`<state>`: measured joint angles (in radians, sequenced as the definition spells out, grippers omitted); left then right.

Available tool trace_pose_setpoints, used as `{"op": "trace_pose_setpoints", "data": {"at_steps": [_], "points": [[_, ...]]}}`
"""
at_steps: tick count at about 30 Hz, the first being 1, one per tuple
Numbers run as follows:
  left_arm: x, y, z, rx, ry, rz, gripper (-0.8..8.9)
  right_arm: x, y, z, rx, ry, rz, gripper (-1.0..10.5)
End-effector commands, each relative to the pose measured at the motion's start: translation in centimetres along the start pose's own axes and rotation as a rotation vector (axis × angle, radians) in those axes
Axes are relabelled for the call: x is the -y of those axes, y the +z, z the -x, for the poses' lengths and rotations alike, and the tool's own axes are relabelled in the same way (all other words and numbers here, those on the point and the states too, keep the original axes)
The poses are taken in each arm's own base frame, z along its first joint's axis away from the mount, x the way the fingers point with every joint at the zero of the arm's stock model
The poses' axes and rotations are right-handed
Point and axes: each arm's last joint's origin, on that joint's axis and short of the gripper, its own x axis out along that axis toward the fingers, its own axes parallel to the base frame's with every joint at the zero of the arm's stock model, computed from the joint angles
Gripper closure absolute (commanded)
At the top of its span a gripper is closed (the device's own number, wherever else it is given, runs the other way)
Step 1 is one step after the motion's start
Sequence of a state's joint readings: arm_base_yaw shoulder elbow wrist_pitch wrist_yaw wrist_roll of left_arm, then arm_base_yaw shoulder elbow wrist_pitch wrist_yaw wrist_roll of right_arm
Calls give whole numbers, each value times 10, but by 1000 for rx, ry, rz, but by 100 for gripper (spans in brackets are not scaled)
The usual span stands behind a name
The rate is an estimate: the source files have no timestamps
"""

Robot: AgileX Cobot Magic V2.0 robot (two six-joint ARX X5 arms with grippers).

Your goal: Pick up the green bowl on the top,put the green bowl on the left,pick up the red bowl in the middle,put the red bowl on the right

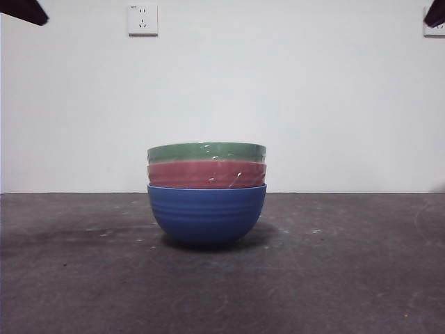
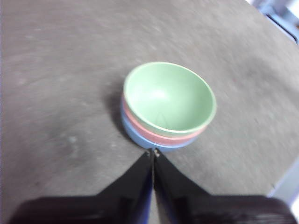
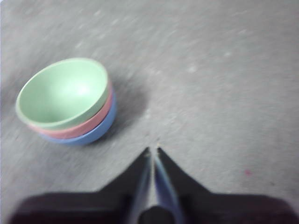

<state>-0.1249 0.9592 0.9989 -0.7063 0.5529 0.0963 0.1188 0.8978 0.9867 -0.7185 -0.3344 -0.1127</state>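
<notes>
Three bowls stand nested in one stack at the table's middle. The green bowl (image 1: pixel 206 151) is on top, the red bowl (image 1: pixel 206 174) sits under it, and a blue bowl (image 1: pixel 206 212) is at the bottom. The stack shows in the left wrist view, with the green bowl (image 2: pixel 169 97) over the red bowl (image 2: pixel 161 136), and in the right wrist view, green bowl (image 3: pixel 63 91) over red bowl (image 3: pixel 88 123). My left gripper (image 2: pixel 153 151) is shut and empty, high up near the stack. My right gripper (image 3: pixel 153 150) is shut and empty, off to the stack's side.
The dark grey table (image 1: pixel 348 278) spreads around the stack. A white wall with a socket (image 1: pixel 142 19) stands behind. Black arm tips show at the top left corner (image 1: pixel 24 10) and the top right corner (image 1: pixel 437 12).
</notes>
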Motion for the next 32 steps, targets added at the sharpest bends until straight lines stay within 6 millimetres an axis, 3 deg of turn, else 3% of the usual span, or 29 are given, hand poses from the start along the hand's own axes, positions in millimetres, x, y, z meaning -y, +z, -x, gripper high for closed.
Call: {"op": "trace_pose_setpoints", "data": {"at_steps": [1,2,7,10,14,19,25,28,30,32], "points": [[7,2,-9,-17,-44,-66,476,0,1,-5,-13,15,17,669],[10,3,-12,-13,-64,-85,431,0,1,-7,-21,19,13,625],[31,24,-46,-95,-195,-165,436,-3,2,-11,-30,38,15,631],[47,42,-76,-215,-264,-260,437,-7,2,-13,-34,59,24,631],[68,55,-120,-339,-211,-397,439,-8,2,-14,-40,66,27,631],[81,51,-156,-415,-209,-488,441,-8,2,-15,-41,65,27,632],[80,33,-192,-521,-216,-510,441,-8,2,-15,-41,65,27,633],[79,30,-198,-538,-205,-510,450,-8,2,-15,-42,65,27,634],[78,30,-198,-540,-207,-518,573,-8,2,-15,-42,64,27,634],[78,30,-198,-537,-211,-542,600,-8,2,-15,-42,64,27,635]]}}
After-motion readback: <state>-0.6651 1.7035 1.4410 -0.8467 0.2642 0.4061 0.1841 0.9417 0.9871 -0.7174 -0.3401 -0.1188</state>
